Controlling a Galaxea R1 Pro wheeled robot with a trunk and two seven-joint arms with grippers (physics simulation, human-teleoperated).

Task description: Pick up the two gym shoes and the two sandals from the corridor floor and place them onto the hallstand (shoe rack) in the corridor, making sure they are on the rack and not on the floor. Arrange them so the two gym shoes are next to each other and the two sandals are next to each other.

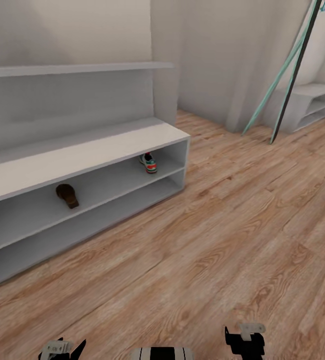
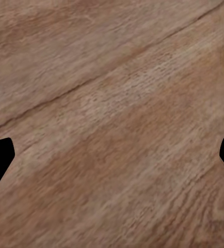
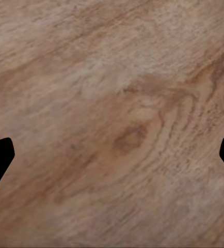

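Pretty plain room: pale grey walls (image 1: 222, 55), wood-grain plank floor (image 1: 242, 235), a small white shelf unit (image 1: 310, 105) in the far corner, with teal and dark poles (image 1: 287, 75) leaning beside it.

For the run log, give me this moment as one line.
sandal and gym shoe on hallstand upper slot, apart | left tool open, empty | right tool open, empty

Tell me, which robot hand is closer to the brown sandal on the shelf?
Left. The left gripper is low at the front, roughly below the sandal in the head view. The right gripper sits farther off to the right. Neither touches it.
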